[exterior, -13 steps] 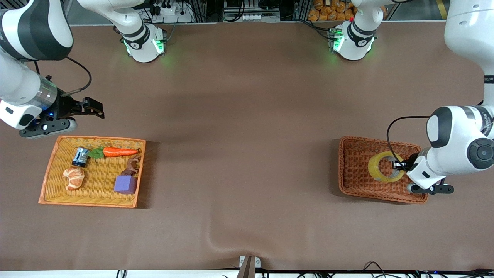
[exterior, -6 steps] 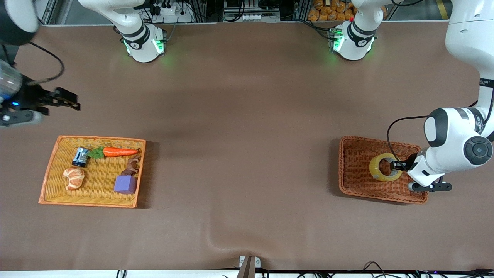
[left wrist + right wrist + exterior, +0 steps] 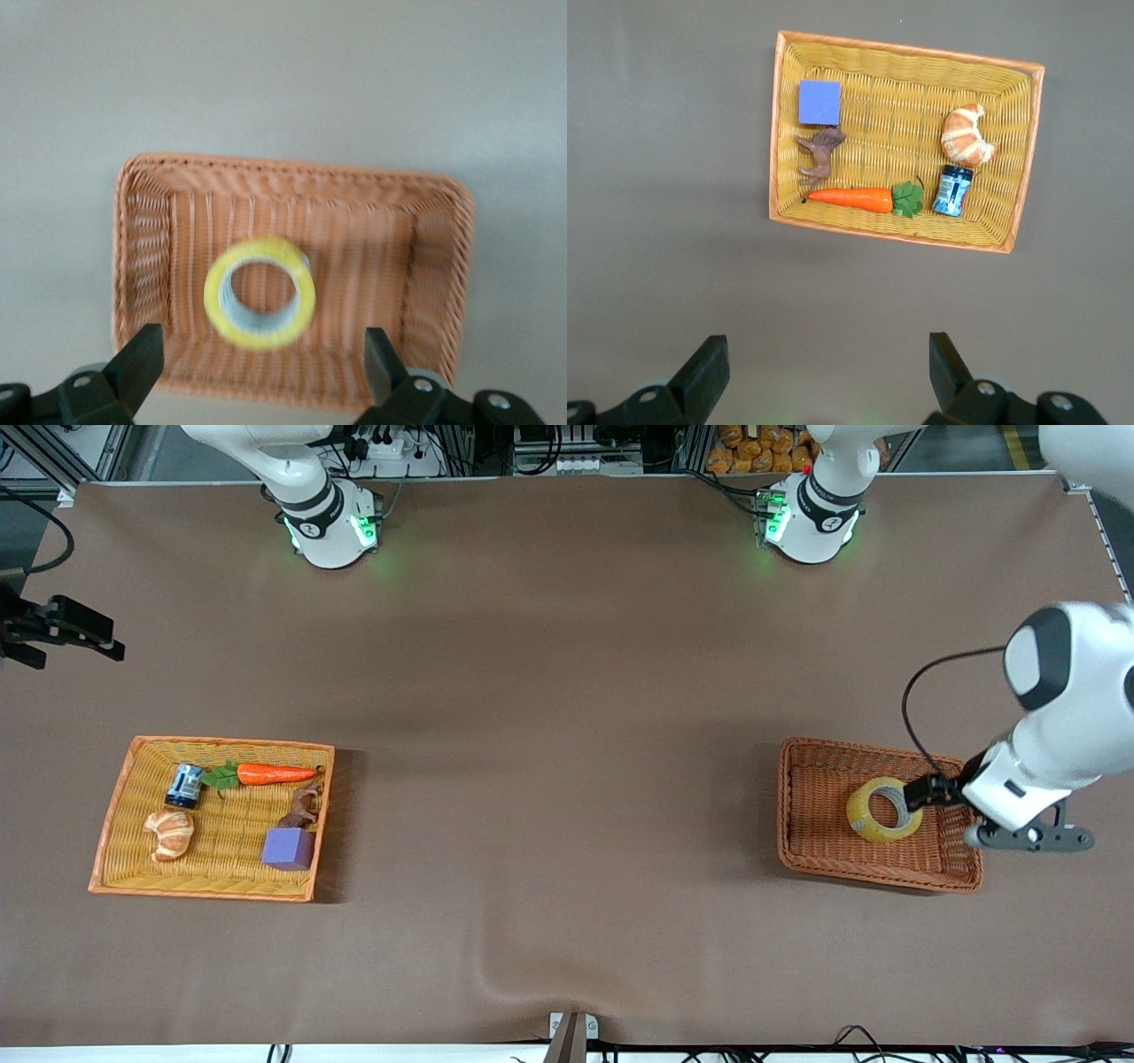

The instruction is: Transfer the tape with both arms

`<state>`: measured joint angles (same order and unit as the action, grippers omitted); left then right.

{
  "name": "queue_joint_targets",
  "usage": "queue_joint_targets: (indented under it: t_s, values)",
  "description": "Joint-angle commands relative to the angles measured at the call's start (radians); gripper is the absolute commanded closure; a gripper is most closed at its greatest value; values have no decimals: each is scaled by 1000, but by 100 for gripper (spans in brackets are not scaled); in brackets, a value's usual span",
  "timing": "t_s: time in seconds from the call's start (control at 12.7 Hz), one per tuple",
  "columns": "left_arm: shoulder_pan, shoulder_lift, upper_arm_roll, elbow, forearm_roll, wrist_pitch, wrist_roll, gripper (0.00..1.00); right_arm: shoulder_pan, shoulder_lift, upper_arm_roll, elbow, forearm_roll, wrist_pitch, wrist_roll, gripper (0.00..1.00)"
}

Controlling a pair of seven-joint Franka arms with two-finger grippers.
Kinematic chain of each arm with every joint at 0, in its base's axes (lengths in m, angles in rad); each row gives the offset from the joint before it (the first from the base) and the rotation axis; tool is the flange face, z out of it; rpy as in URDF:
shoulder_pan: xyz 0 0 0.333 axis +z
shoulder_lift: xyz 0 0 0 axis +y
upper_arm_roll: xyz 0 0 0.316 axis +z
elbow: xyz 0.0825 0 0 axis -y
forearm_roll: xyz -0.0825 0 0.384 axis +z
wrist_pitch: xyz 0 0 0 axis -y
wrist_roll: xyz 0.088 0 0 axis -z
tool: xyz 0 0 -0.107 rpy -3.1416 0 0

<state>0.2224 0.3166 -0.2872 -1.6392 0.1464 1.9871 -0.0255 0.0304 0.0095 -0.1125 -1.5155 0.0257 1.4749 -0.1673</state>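
The tape [image 3: 864, 820], a yellowish ring, lies in the brown wicker basket [image 3: 815, 850] at the left arm's end of the table. My left gripper [image 3: 921, 791] hangs open and empty over the basket, beside the tape's rim. In the left wrist view the tape [image 3: 257, 334] sits in the basket [image 3: 292, 168] below my left gripper [image 3: 263, 341], apart from both fingers. My right gripper [image 3: 97, 638] is open and empty over bare table at the right arm's end. In the right wrist view it [image 3: 828, 345] shows wide open.
A yellow wicker tray [image 3: 221, 890] at the right arm's end holds a carrot [image 3: 266, 773], a croissant toy [image 3: 168, 833], a purple cube [image 3: 288, 849], a small can [image 3: 184, 786] and a brown figure [image 3: 303, 806]. The tray also shows in the right wrist view [image 3: 904, 49].
My right arm has swung away from the yellow tray toward the table's end. My left arm has risen and drawn back a little; the tape stays in the basket.
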Motion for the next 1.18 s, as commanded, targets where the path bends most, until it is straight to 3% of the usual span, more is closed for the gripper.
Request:
queue_joint_targets:
  t_s: [0.0,0.16,0.39,0.63,0.87,1.11]
  values:
    - [8,-31,-26,100,4,-175,2,0,-18,-14,17,20,17,-19,9,0]
    - [5,-62,-40,183,7,-272,-2,0,-17,-13,19,18,17,-19,9,0]
    - [14,-157,-61,190,-34,-371,10,0,-17,-13,19,18,17,-21,9,0]
    - [5,-169,-63,194,-59,-413,9,0,-18,-13,16,15,14,-31,6,0]
    - [-96,-237,38,182,-73,-464,12,0,-20,-13,14,15,14,-31,6,0]
    - [-230,-258,199,177,-83,-481,15,0,-20,-13,14,15,14,-37,6,0]
